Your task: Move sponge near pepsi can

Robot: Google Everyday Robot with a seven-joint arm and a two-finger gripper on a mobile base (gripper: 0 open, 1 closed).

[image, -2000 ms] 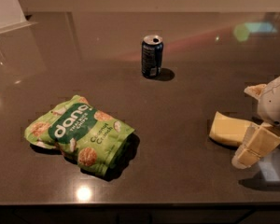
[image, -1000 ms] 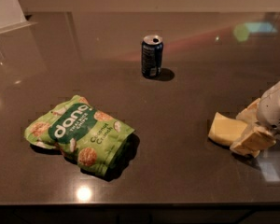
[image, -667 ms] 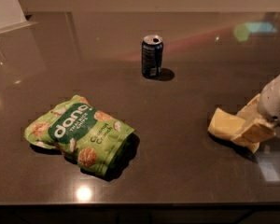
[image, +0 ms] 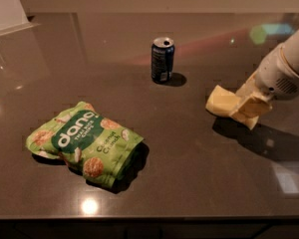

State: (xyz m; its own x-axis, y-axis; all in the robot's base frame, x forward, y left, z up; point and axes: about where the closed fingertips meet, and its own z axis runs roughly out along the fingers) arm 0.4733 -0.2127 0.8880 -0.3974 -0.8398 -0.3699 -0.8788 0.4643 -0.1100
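Sponge (image: 222, 101) now sits lifted off the desk (image: 189, 176), pinched by the hand (image: 245, 110); arm (image: 285, 67) slants down from upper right.

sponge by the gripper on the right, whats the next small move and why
Probably carry the pale yellow soft sponge left and slightly back toward the dark blue pepsi can. The gripper, at the right, has its jaws closed on the sponge's right end; the shadow below suggests it is lifted, and dark tabletop separates it from the can.
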